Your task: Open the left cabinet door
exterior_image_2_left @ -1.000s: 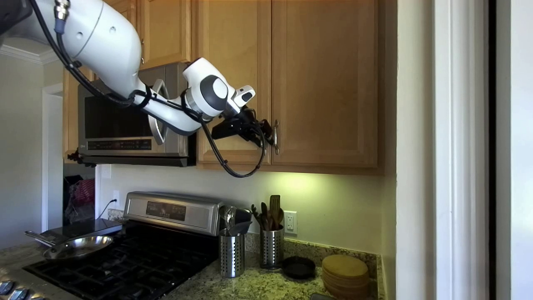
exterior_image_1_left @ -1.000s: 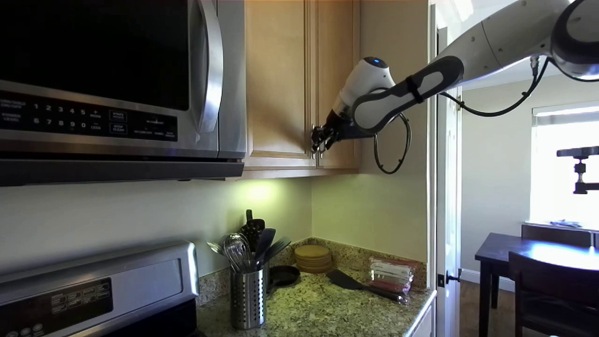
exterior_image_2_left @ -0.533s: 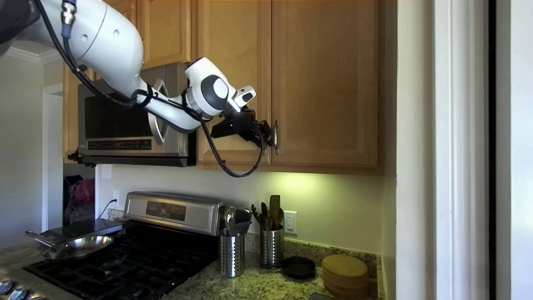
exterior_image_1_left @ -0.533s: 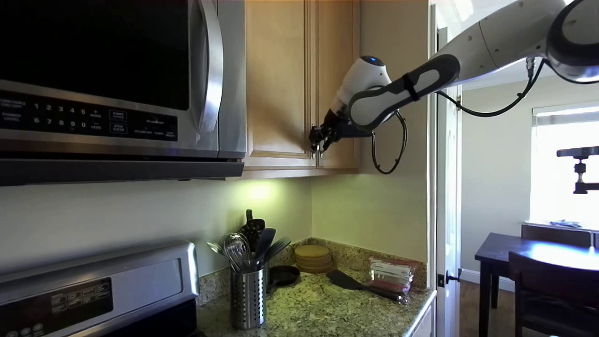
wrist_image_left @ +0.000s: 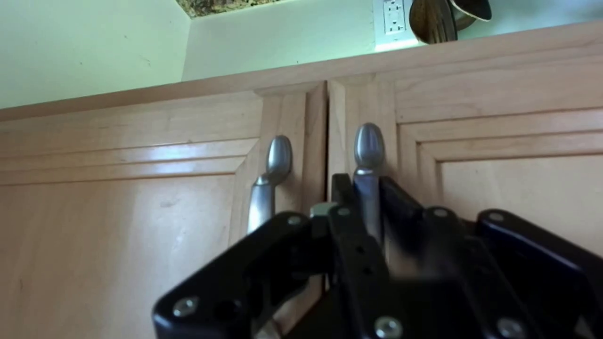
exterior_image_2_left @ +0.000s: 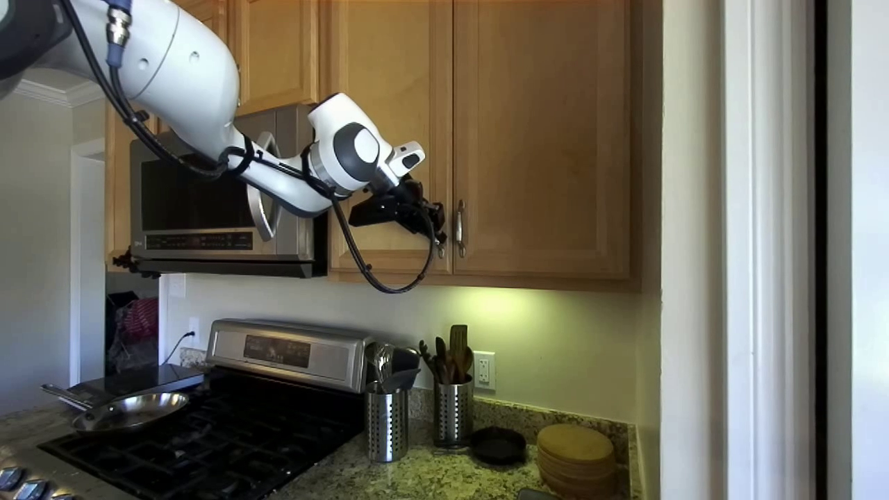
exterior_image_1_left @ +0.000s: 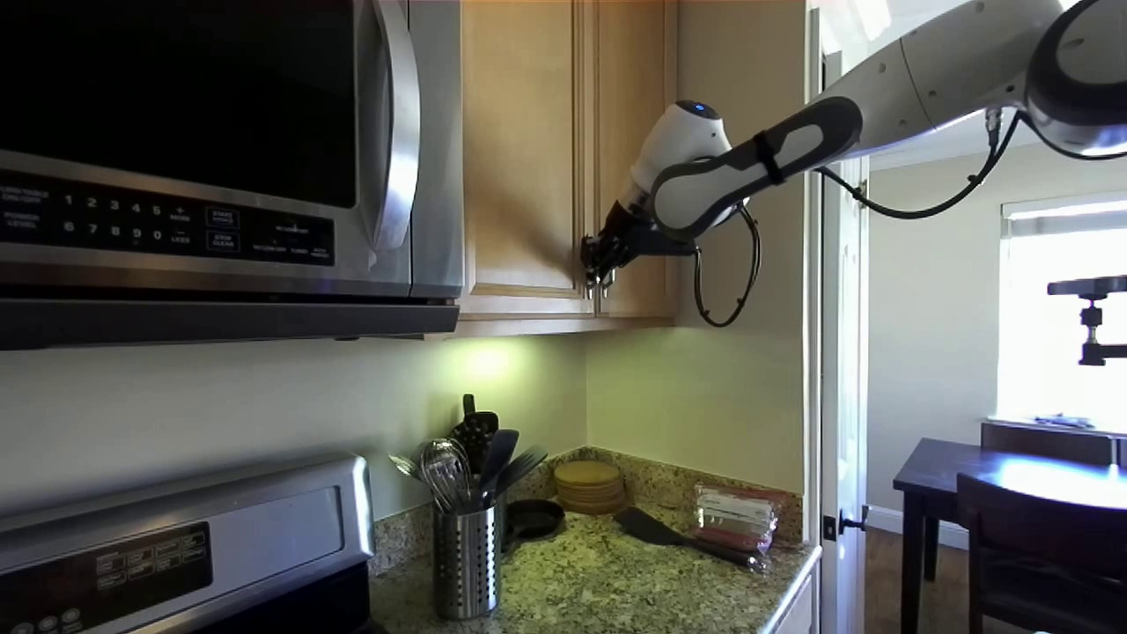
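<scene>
The left cabinet door [exterior_image_2_left: 392, 69] is light wood and closed, flush beside the right door [exterior_image_2_left: 542, 139] in both exterior views. Its silver bar handle [wrist_image_left: 370, 146] stands near the door's inner lower edge. The wrist view is upside down, so this handle shows right of the door gap, and the right door's handle [wrist_image_left: 278, 160] shows left of it. My gripper [wrist_image_left: 363, 188] has one black finger on each side of the left door's handle, both close against it. It is at the handle in both exterior views [exterior_image_1_left: 593, 262] [exterior_image_2_left: 439, 228], where it hides most of the handle.
A microwave [exterior_image_1_left: 387, 132] with a protruding handle is left of the cabinet. Below are a stove [exterior_image_2_left: 208, 423] with a pan [exterior_image_2_left: 132, 411], utensil holders [exterior_image_2_left: 387, 427] and a granite counter [exterior_image_1_left: 599, 572]. A side wall [exterior_image_1_left: 740, 387] stands right of the cabinet.
My hand has shifted slightly left, away from the right door's handle, and its tilt has changed a little. The fingers have drawn together on the left handle. Both doors stay closed.
</scene>
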`<state>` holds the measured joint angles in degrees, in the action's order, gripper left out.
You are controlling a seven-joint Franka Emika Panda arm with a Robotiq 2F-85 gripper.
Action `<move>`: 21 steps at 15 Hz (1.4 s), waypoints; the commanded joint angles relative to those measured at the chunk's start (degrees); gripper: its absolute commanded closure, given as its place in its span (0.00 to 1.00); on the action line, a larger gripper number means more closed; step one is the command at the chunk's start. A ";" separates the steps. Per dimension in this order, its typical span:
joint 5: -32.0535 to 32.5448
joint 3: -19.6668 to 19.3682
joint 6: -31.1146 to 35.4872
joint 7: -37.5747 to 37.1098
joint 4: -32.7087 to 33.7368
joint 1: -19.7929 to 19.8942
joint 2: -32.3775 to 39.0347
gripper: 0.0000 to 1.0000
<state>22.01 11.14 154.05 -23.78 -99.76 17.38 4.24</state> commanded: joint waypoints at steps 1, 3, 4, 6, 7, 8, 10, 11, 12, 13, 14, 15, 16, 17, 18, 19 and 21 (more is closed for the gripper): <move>-0.06 0.05 0.56 0.86 2.50 -0.04 2.22 0.91; -1.04 0.00 1.87 1.56 1.82 0.24 2.40 0.91; -1.81 0.03 1.93 2.05 1.61 0.32 2.58 0.91; 0.53 -0.27 0.89 1.04 0.40 0.06 1.71 0.91; 1.71 -0.39 0.88 0.59 -0.31 0.00 1.13 0.91; 2.06 -0.33 0.98 1.04 -1.52 -0.01 0.17 0.91; 2.95 -0.32 1.93 1.31 -3.70 0.03 -1.64 0.91; 3.13 -0.30 2.43 1.46 -4.41 0.07 -2.18 0.91; 3.22 -0.25 2.56 1.63 -5.92 0.09 -4.14 0.91; 3.81 -0.34 2.68 1.21 -6.48 0.07 -4.69 0.91; 3.42 -0.25 2.78 1.76 -7.53 0.10 -5.64 0.91; 3.21 -0.24 2.89 1.95 -8.35 0.10 -6.40 0.91; 2.92 -0.18 2.94 2.22 -9.53 0.05 -7.57 0.91; 2.86 -0.19 3.04 2.32 -10.51 0.02 -8.52 0.91; 1.83 -0.04 2.69 3.17 -12.07 -0.12 -10.11 0.91; 1.40 0.00 2.26 3.45 -13.27 -0.28 -11.39 0.91; 1.72 0.02 1.71 3.37 -16.25 -0.60 -14.68 0.91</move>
<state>23.41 10.74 156.35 -23.61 -108.30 17.48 -2.68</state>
